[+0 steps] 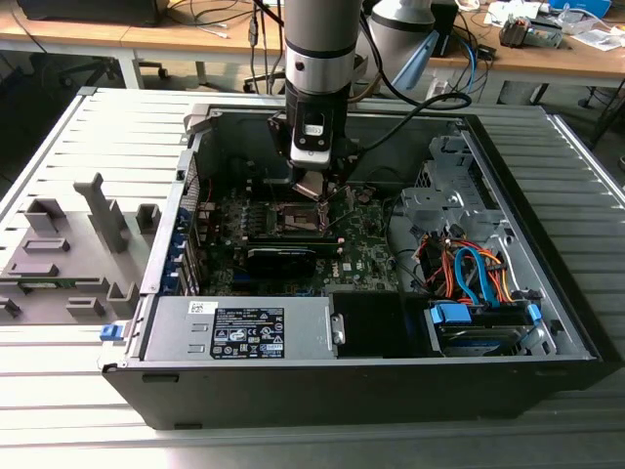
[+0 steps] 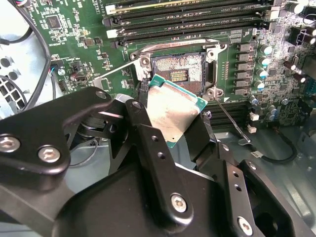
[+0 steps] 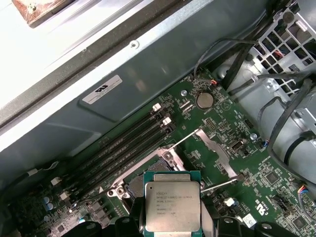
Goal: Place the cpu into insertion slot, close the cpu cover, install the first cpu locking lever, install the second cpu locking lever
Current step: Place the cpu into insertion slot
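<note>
- Clearly, the jaws are clamped on the cpu [image 2: 174, 114], gripping two opposite edges; its metal top shows in the first wrist view.
- The cpu hangs tilted close over the insertion slot [image 2: 180, 73], not seated in it.
- The cpu cover [image 3: 216, 148] stands swung open beside the slot.
- A thin locking lever [image 2: 229, 118] juts free from the slot's corner.
- The arm [image 1: 317, 59] reaches down into the open computer case [image 1: 342, 396] on the slatted bench [image 1: 59, 137].
</note>
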`<action>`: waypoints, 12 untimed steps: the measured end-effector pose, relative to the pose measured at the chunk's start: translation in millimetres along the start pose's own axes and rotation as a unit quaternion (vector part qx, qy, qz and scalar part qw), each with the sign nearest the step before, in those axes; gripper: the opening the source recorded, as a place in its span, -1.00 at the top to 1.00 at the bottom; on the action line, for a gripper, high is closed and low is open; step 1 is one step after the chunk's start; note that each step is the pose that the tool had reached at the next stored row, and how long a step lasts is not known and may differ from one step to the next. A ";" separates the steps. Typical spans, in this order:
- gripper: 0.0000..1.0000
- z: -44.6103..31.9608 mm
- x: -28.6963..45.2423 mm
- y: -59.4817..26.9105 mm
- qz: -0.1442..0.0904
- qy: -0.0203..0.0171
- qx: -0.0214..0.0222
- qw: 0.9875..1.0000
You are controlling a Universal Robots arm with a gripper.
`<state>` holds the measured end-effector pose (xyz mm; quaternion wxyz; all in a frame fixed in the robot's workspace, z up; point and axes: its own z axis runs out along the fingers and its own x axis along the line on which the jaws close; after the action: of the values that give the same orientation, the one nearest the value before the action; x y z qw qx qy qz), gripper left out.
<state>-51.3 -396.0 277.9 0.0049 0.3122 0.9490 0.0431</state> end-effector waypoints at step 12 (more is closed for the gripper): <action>-0.08 0.0 0.0 0.0 0.011 -0.001 0.000 1.000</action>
<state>-51.3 -396.0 277.9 0.0054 0.3229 0.9455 0.0429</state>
